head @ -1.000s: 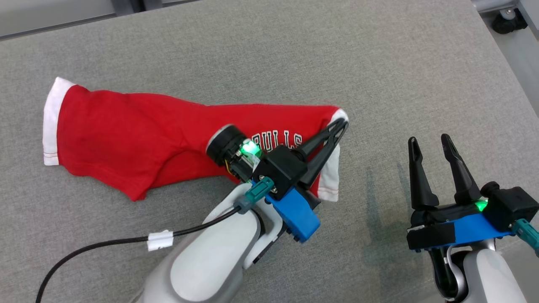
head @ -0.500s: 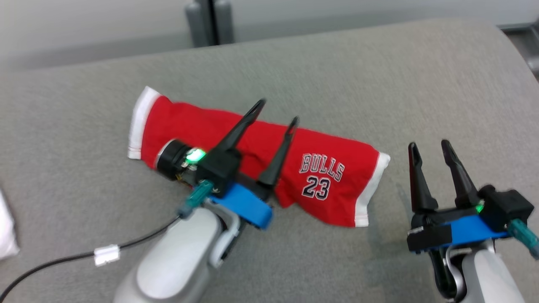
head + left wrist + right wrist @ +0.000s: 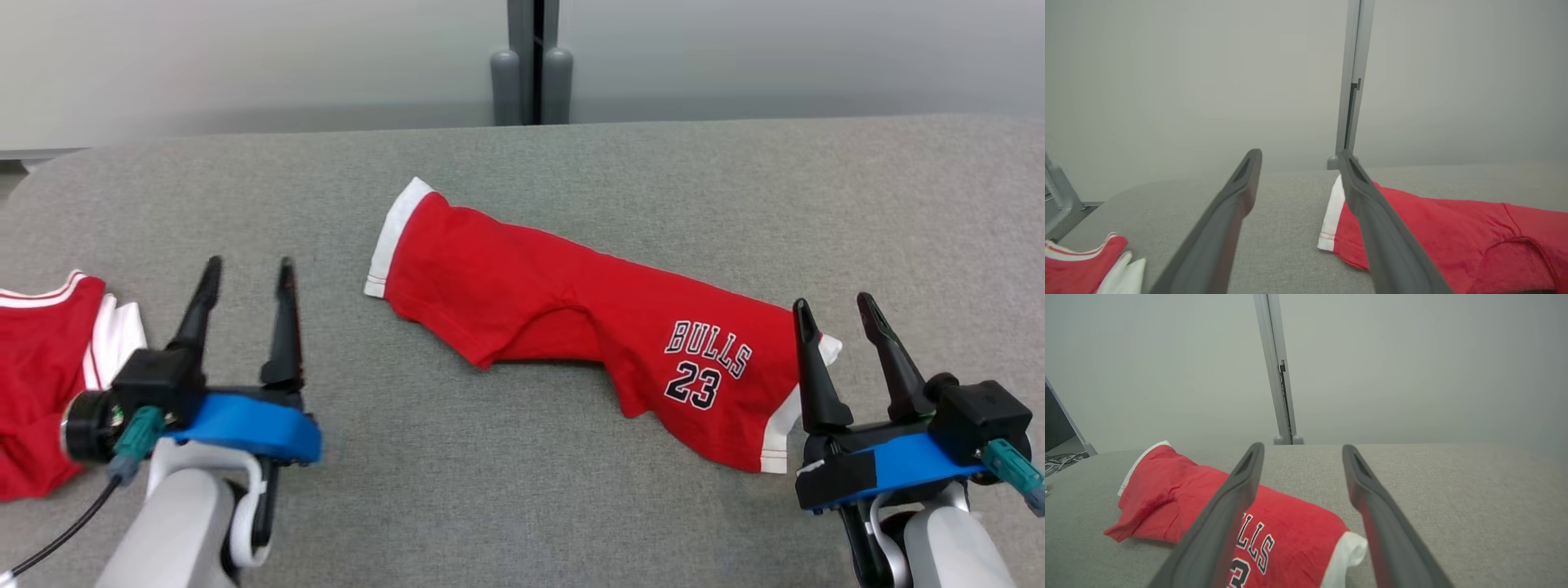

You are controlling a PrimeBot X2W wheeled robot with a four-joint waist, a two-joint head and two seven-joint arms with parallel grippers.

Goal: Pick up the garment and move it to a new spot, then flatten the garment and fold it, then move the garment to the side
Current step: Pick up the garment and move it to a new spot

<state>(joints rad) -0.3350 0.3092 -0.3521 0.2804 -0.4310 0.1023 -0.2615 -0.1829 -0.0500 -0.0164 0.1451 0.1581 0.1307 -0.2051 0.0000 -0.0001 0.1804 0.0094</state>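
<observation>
The garment is a pair of red shorts (image 3: 571,310) with white hems and "BULLS 23" printed on one leg. It lies spread flat on the grey table (image 3: 490,506), running from centre to right, with one leg folded over. My left gripper (image 3: 249,269) hovers open at the lower left, well clear of the shorts. In the left wrist view the left gripper (image 3: 1299,155) is empty, with the shorts (image 3: 1453,232) to its right. My right gripper (image 3: 833,306) stands open just beside the shorts' right hem. The right gripper (image 3: 1302,447) points over the printed leg (image 3: 1290,526).
A second red garment with white trim (image 3: 41,384) lies at the table's left edge, also seen as the red-and-white cloth (image 3: 1081,261) in the left wrist view. A grey post (image 3: 531,73) and pale wall stand behind the table. A black cable (image 3: 49,539) trails from my left arm.
My left gripper has opened, let go of the shorts' right hem and drawn back to the lower left. The head camera has tilted up, shifting the whole picture. The right gripper has stayed open.
</observation>
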